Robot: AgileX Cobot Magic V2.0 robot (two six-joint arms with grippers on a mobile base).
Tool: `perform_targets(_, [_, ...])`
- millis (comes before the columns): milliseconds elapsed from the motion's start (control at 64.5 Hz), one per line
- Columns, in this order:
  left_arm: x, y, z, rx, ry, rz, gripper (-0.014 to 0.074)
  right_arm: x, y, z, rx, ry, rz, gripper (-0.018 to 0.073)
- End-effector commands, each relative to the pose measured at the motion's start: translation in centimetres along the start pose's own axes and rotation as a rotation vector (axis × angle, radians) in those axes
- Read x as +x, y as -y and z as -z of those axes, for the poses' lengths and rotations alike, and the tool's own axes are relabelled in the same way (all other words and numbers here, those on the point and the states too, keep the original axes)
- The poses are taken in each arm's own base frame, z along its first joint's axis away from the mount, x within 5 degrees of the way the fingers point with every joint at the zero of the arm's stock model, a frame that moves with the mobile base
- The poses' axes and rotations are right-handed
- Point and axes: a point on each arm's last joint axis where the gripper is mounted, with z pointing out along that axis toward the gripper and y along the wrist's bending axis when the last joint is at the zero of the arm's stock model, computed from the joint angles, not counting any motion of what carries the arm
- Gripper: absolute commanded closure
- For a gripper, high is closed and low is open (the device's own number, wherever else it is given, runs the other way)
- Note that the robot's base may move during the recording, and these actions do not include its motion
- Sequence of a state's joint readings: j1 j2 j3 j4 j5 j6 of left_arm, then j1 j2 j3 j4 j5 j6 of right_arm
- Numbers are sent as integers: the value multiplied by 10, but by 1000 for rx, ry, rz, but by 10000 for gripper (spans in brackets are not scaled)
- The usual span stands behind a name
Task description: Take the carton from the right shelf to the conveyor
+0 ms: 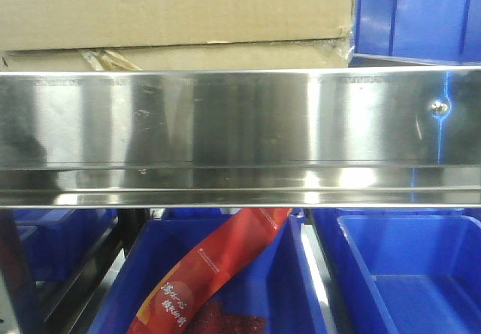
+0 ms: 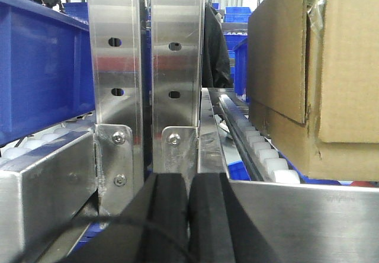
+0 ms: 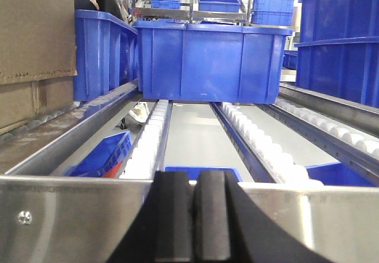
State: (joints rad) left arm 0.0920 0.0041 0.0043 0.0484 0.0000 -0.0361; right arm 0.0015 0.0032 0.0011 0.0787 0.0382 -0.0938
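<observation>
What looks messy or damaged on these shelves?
The carton looks scruffy: a crumpled tape scrap pokes out below its flap. Under the shelf, a red packet lies slanted across a blue bin.

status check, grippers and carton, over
Left gripper shut, empty; right gripper shut, empty. Carton on shelf, not gripped. Front rail ahead of both grippers; blue bin at carton's right.

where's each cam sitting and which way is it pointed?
Front: level with the shiny stainless-steel shelf rail, facing it square; large brown cardboard carton above, blue plastic bins below; no robot parts.
Left wrist: behind the shut black left fingers, looking along white rollers; carton at right.
Right wrist: behind the shut black right fingers, looking along rollers toward blue bins; carton at left.
Shared: carton in all three.
</observation>
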Motion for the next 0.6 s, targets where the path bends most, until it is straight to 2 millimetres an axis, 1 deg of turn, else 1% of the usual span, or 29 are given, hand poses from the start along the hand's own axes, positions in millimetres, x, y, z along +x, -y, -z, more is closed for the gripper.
perform_targets(0, [-3,0,0,-2,25,-3,602,-3,0,0,3,27,0,628])
perform_targets(480, [-3,0,0,-2,25,-3,602,-3,0,0,3,27,0,628])
perform_targets(589, [-3,0,0,-2,27,-3,602,-6,1,1,7,69,0,628])
